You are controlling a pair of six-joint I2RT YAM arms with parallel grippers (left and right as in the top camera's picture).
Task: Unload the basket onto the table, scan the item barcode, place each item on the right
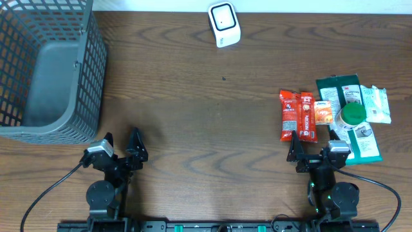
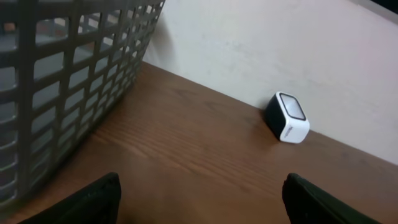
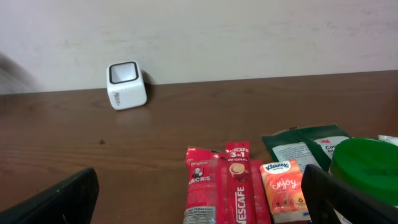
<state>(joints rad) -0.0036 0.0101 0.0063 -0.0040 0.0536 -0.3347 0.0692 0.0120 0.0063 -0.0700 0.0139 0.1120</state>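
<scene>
A small white barcode scanner (image 1: 224, 24) with a dark window stands at the table's far edge; it also shows as the scanner (image 2: 288, 117) and the scanner (image 3: 126, 84). The items lie in a cluster at the right: a red snack packet (image 1: 289, 115), a red Nescafe sachet (image 1: 307, 116), an orange tissue pack (image 1: 323, 113), a green-lidded cup (image 1: 353, 114) on a green pouch (image 1: 341, 86), and a white packet (image 1: 376, 104). My right gripper (image 1: 315, 147) stands open just in front of the red packets (image 3: 202, 190). My left gripper (image 1: 120, 145) is open over bare wood at the front left.
A grey mesh basket (image 1: 45, 64) fills the far left corner and looms close on the left in the left wrist view, as the basket (image 2: 62, 74). A pale wall runs behind the table's far edge.
</scene>
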